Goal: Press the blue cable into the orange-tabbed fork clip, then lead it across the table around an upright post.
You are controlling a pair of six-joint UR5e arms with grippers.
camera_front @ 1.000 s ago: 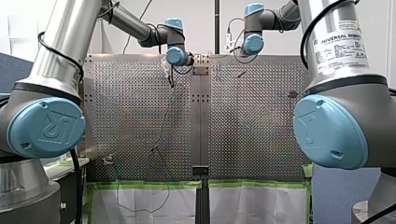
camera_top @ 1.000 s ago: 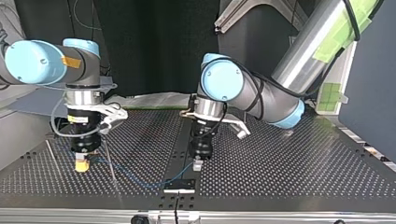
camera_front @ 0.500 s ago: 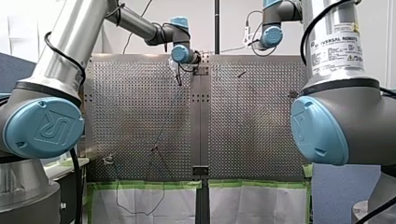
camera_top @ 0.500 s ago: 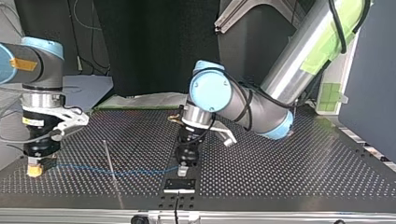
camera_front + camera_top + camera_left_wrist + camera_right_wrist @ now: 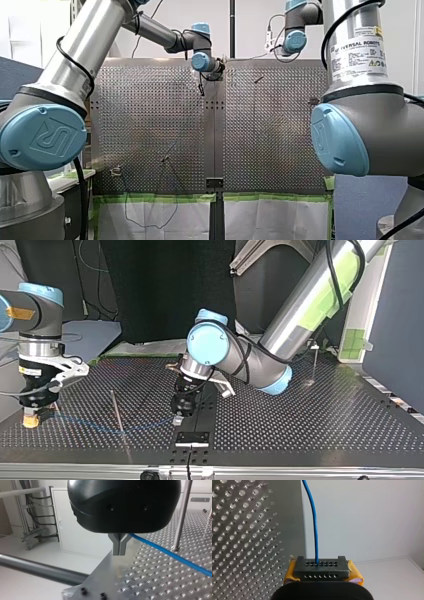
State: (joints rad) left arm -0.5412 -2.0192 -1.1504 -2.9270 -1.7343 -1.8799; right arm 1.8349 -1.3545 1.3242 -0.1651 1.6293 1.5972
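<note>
Top view, right gripper [image 5: 31,420] — holding black block on blue cable [image 5: 315,530]

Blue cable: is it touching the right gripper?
Not touching. The right wrist view shows the blue cable running straight into a black block, held by the right gripper.

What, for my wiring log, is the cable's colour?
Blue cable, clearest in the right wrist view.

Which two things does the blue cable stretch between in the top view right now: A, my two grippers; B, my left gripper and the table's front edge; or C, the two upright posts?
A: the blue cable runs from my right gripper, at that view's left, across to my left gripper near the middle.
</note>
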